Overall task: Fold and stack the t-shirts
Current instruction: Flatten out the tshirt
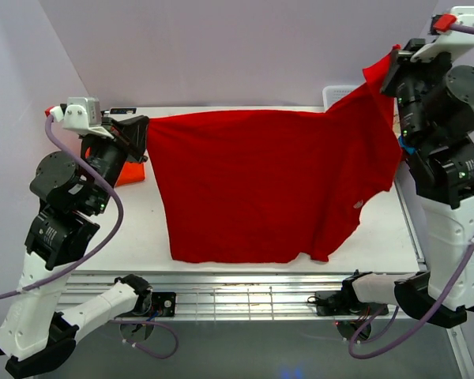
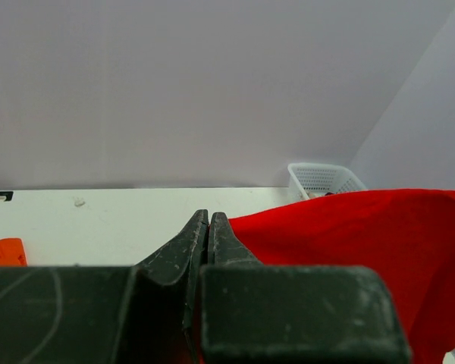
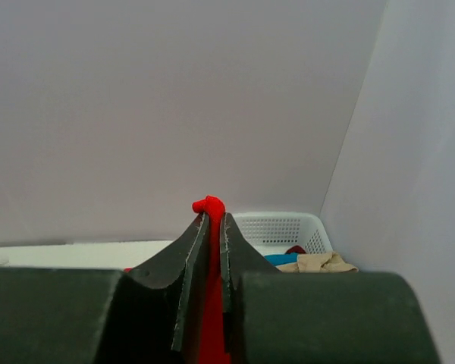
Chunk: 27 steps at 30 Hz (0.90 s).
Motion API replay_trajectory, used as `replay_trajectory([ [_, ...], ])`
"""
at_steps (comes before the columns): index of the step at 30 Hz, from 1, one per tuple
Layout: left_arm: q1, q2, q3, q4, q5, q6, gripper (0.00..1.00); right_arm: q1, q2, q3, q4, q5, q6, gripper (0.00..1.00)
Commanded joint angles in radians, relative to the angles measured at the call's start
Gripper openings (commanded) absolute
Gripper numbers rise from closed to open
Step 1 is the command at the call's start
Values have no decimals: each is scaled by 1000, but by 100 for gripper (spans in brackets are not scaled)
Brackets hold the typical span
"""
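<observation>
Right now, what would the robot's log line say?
left gripper: shut on red t-shirt | right gripper: shut on red t-shirt | red t-shirt: spread between arms, unfolded | orange t-shirt: on table by left gripper

Both arms stand raised with elbows bent. Left gripper [image 1: 139, 131], at the lower height, points inward with jaws pinched on one edge of the red t-shirt [image 1: 261, 185]; right gripper [image 1: 393, 69], held higher, has its jaws closed on the opposite edge.
</observation>
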Motion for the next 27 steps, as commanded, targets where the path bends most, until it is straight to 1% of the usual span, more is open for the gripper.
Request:
replay_trajectory([
  [1, 7, 24, 62, 35, -27, 33, 0, -3, -12, -16, 74, 7, 26, 13],
  [3, 7, 40, 74, 26, -6, 18, 0, -3, -16, -44, 57, -13, 44, 12],
  [6, 7, 6, 71, 41, 83, -7, 0, -3, -48, -81, 51, -85, 87, 11],
  [9, 7, -23, 105, 45, 152, -36, 0, -3, -77, -33, 16, -143, 107, 11],
  [10, 7, -23, 149, 20, 166, -43, 0, -3, -81, -3, -4, -187, 108, 11],
  [11, 7, -25, 175, 5, 198, -50, 0, -3, -79, 70, -26, -215, 108, 11],
  [14, 7, -26, 268, -47, 263, -83, 0, -3, -97, 178, -90, -341, 154, 11],
  [15, 7, -32, 284, -55, 302, -94, 0, -5, -114, 179, -90, -372, 177, 11],
  [16, 7, -46, 300, -69, 313, -117, 0, -3, -131, 174, -87, -420, 191, 11],
  [18, 7, -65, 341, -78, 385, -137, 0, -3, -189, 153, -72, -465, 225, 11],
  [20, 9, -83, 373, -97, 418, -163, 0, -3, -231, 148, -52, -522, 245, 11],
  [23, 19, -91, 458, -127, 465, -191, 0, -5, -252, 192, -49, -548, 273, 11],
  [24, 24, -92, 473, -133, 476, -197, 0, -5, -255, 220, -44, -553, 279, 11],
  [27, 48, -97, 511, -143, 504, -211, 0, -5, -275, 234, -17, -556, 302, 11],
])
